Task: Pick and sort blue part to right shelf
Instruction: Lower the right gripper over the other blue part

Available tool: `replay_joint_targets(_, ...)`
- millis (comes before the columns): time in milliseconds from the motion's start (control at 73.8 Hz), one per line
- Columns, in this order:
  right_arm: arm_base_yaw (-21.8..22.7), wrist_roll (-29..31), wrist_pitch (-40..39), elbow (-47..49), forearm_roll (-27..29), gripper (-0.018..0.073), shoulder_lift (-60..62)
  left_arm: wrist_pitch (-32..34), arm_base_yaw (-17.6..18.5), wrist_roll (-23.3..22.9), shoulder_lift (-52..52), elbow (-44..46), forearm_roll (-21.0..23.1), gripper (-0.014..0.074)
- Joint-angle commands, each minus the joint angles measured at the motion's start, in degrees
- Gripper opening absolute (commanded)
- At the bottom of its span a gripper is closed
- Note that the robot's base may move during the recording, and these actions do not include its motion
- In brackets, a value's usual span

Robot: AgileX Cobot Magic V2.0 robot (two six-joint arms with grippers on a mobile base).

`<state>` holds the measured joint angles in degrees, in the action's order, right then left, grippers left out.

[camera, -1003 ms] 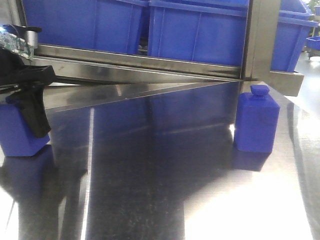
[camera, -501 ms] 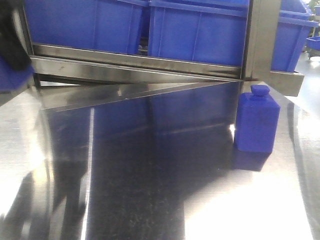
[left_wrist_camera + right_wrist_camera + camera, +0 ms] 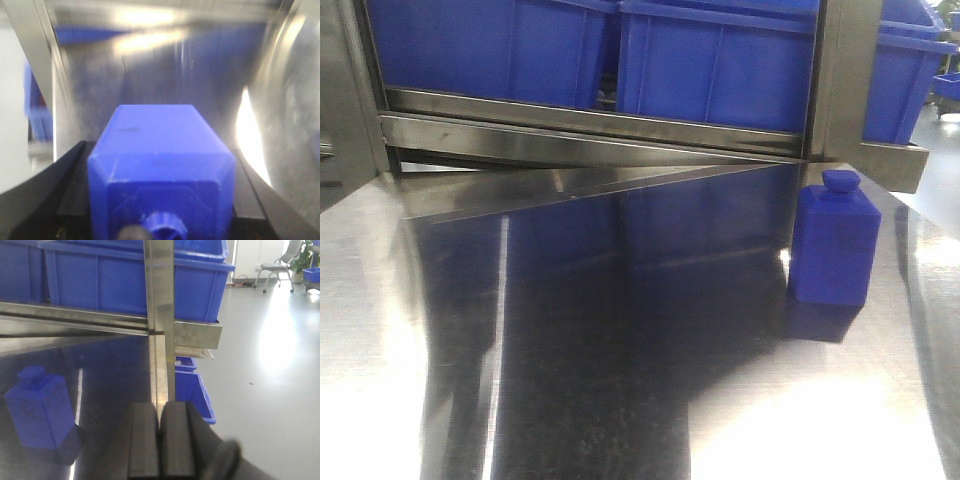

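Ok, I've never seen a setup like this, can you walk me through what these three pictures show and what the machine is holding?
This is a robot with two arms. Each arm ends in a pincer and has a small camera at the wrist.

The front view looks across a shiny steel table toward a metal shelf carrying big blue bins. One blue part, shaped like a small square bottle, stands upright on the table near the shelf's post.

The left wrist view looks along the left pincer. Its black fingers are shut on a second blue part of the same kind, seen close up and blurred.

The right wrist view shows the right pincer shut with nothing in it. The standing part appears at the lower left of that picture, and open floor lies to the right.
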<state>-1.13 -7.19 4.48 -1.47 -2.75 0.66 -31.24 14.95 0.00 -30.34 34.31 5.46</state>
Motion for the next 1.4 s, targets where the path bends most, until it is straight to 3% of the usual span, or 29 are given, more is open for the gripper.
replay_joint_targets(0, 0.19, -0.15, -5.09, 4.13, 0.32, 0.0036, 1.11, 6.97, 0.37, -0.37, 5.5, -1.35, 0.13, 0.0303)
replay_joint_targets(190, 0.13, -0.15, -1.47, 12.23, 0.32, 0.0036, -1.26, 8.03, 0.37, -0.37, 14.67, -3.29, 0.02, 0.0303)
replay_joint_targets(393, -2.61, -0.15, 1.04, 25.55, 0.37, 0.005, -12.86, 9.38, 0.37, 0.0, 18.54, -3.29, -0.35, 0.0303)
replay_joint_targets(447, -4.87, -0.15, 1.84, 29.64, 0.64, 0.0116, -16.89, 9.43, 0.37, 0.0, 18.54, -3.43, -0.38, 0.0303)
replay_joint_targets(596, -13.54, -0.15, 5.44, 38.71, 0.99, 0.0491, -27.18, 9.43, 0.37, 0.0, 18.54, -3.58, -1.28, 0.0303)
replay_joint_targets(678, -17.66, -0.15, 8.94, 42.34, 0.99, 0.0625, -32.81, 9.43, 0.37, 0.0, 18.54, -3.58, -1.71, 0.0303)
replay_joint_targets(759, -21.78, -0.15, 12.29, 45.08, 0.99, 0.0597, -38.59, 9.52, 0.37, 0.0, 18.54, -3.58, -1.81, 0.0303)
replay_joint_targets(867, -23.64, -0.15, 15.68, 48.04, 1.14, 0.0597, -44.94, 9.52, 0.37, 0.0, 18.54, -3.58, -1.81, 0.0303)
replay_joint_targets(1043, -22.92, -0.86, 30.27, 58.55, 3.19, 0.0592, -54.81, 9.52, 0.37, 0.0, 18.54, -3.58, -1.81, 0.0303)
replay_joint_targets(1274, -21.25, -8.16, 55.89, 75.43, 3.12, 0.0578, -70.87, 9.52, 0.37, 0.0, 18.54, -3.58, -1.81, 0.0303)
replay_joint_targets(1382, -21.33, -9.37, 61.11, 80.05, 3.19, 0.0578, -77.55, 9.52, 0.37, 0.0, 18.54, -3.58, -1.81, 0.0303)
